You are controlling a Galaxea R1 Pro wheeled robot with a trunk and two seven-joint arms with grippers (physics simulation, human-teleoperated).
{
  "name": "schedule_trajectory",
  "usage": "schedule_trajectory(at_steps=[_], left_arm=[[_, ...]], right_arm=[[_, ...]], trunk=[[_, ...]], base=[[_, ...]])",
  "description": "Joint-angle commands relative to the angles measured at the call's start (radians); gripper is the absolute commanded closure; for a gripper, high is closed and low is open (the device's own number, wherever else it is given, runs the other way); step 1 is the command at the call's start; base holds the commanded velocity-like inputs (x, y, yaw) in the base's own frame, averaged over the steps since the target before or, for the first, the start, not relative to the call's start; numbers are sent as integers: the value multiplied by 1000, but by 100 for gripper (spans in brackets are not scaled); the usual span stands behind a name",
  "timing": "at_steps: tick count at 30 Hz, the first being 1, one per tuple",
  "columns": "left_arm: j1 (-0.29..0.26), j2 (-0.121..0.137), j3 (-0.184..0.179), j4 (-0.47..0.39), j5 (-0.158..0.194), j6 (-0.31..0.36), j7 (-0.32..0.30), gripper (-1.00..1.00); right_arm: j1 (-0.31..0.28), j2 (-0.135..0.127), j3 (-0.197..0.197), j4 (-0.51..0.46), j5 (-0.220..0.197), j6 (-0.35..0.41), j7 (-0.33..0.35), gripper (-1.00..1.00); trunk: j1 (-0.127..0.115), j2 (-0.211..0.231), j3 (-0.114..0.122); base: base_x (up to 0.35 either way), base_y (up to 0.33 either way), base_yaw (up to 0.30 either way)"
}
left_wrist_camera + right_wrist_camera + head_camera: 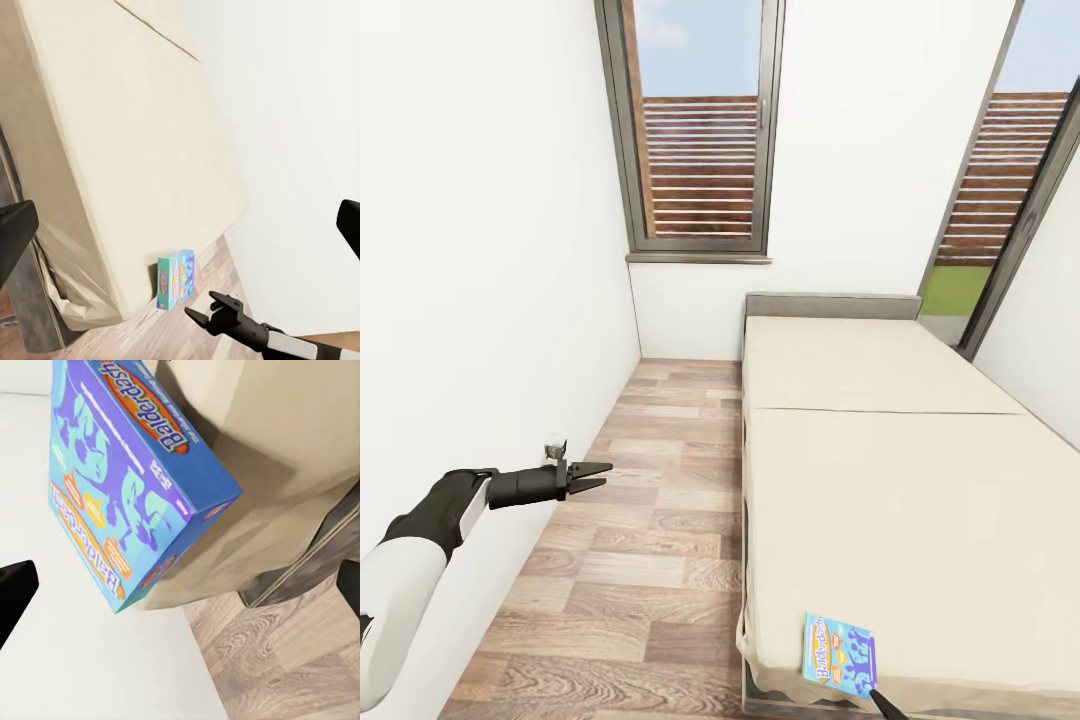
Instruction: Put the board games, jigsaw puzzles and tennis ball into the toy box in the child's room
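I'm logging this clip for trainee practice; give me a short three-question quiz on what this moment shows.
1. True or false: the teal-blue board game lies at the near corner of the bed.
2. The left gripper hovers over: A) the mattress, B) the wood-plank floor, C) a desk.
3. Fill in: the left gripper's jaws are ____.

Key: 1 true. 2 B; it hangs between the white wall and the bed. 3 open, with nothing between them. The right gripper is close by the board game in the left wrist view, jaws apart, not gripping it.
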Motion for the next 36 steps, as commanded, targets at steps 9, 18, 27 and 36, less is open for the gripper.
schedule_trajectory(at_steps=[9,18,27,36], left_arm=[[0,-1,1,0,1,10,-3,-100],[0,0,1,0,1,10,-3,-100],[0,0,1,0,1,10,-3,-100],[0,0,1,0,1,10,-3,-100]], right_arm=[[0,-3,-2,1,-11,16,13,-100],[-1,-1,-4,-1,-11,36,39,-100],[-3,-2,-3,-7,-7,37,116,-100],[-3,-3,-11,-7,-10,38,122,-100]], trunk=[[0,0,-1],[0,0,-1],[0,0,-1],[0,0,-1]], base=[[0,0,0],[0,0,0],[0,0,0],[0,0,0]])
